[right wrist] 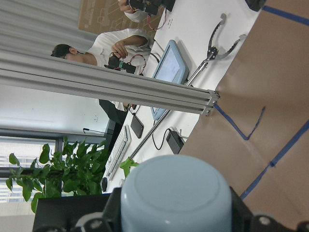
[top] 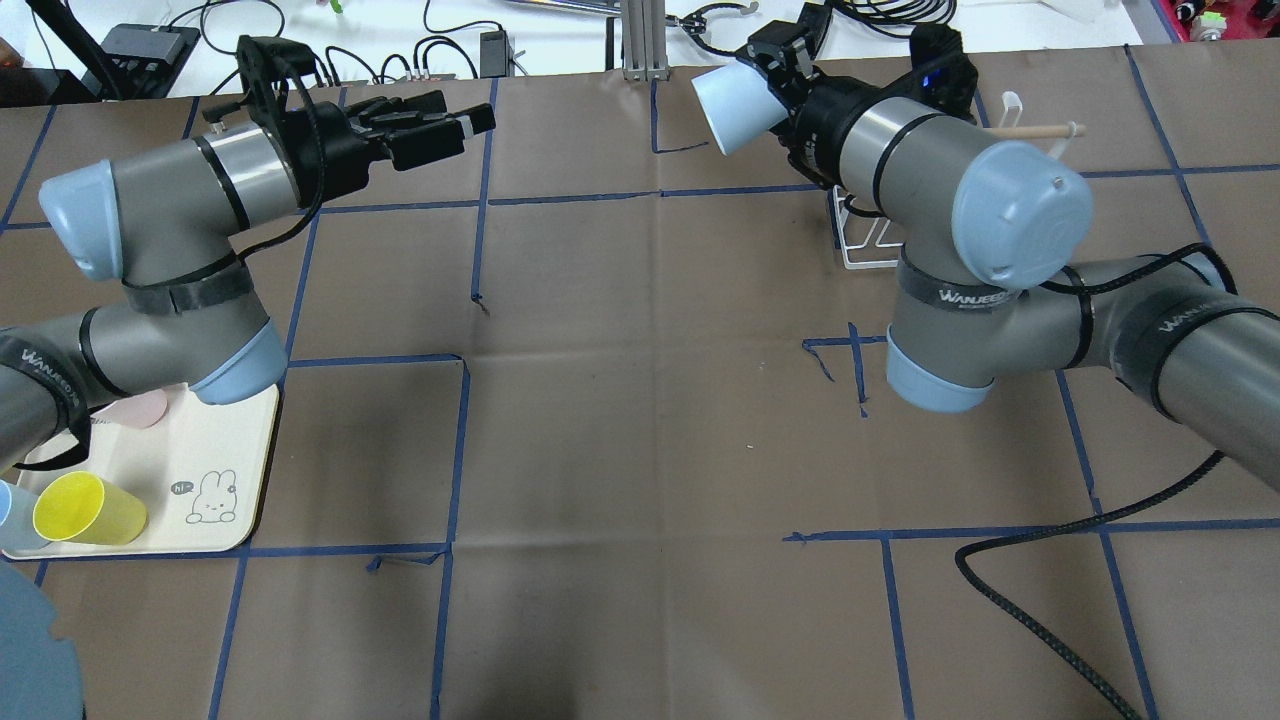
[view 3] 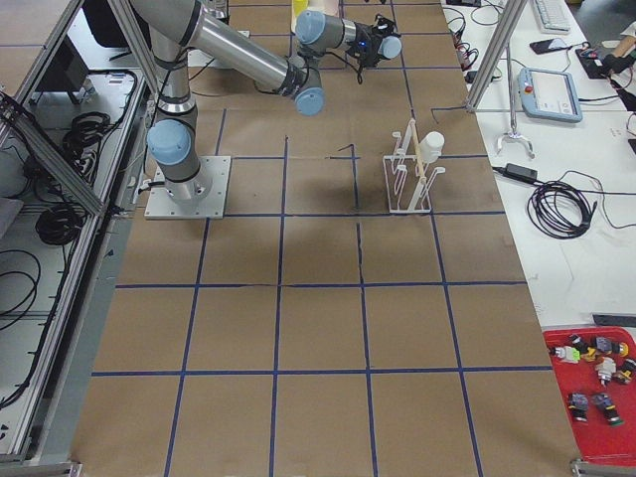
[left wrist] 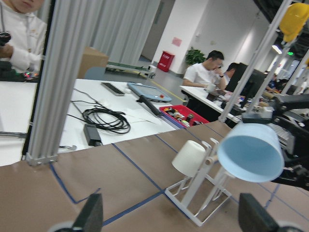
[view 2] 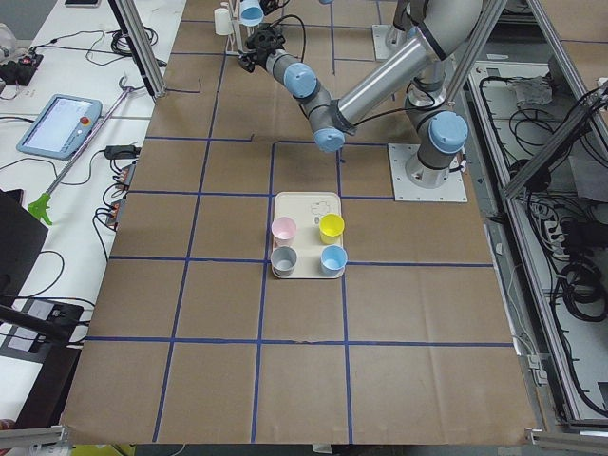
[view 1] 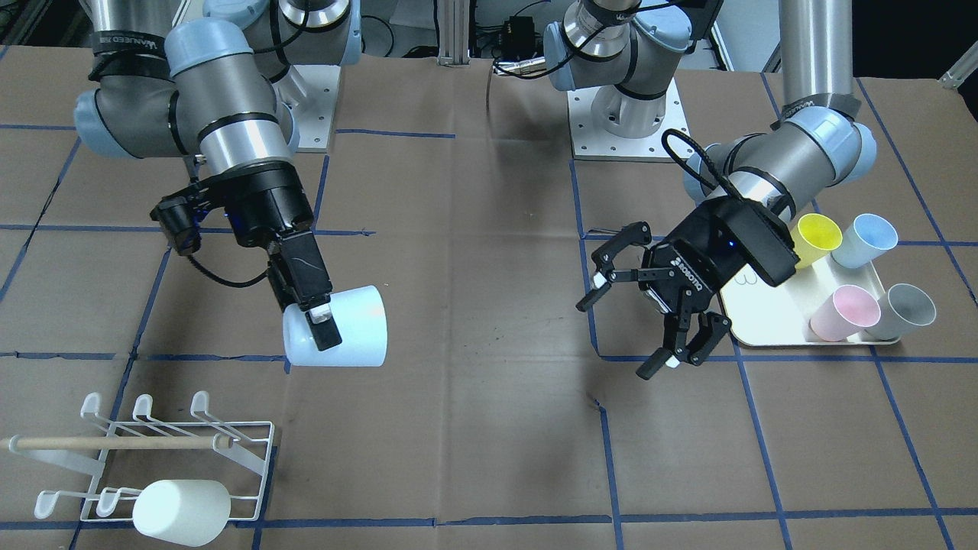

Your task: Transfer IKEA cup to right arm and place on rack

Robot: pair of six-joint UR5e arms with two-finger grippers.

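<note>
White wire rack (view 1: 114, 442) at lower left carried one white cup (view 1: 181, 512). Above it, the right claw (view 1: 321, 322) gripped the pale blue IKEA cup (view 1: 359, 328) clear of the table (view 1: 474, 428), so the handover looked done and only racking was left. At right, the left claw (view 1: 628, 330) hung spread wide and empty.

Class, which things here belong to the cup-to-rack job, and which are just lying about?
Job: pale blue IKEA cup in right gripper, open left gripper, white wire rack.
Lying about: cream tray; yellow cup, blue cup, pink cup, grey cup; racked white cup.
</note>
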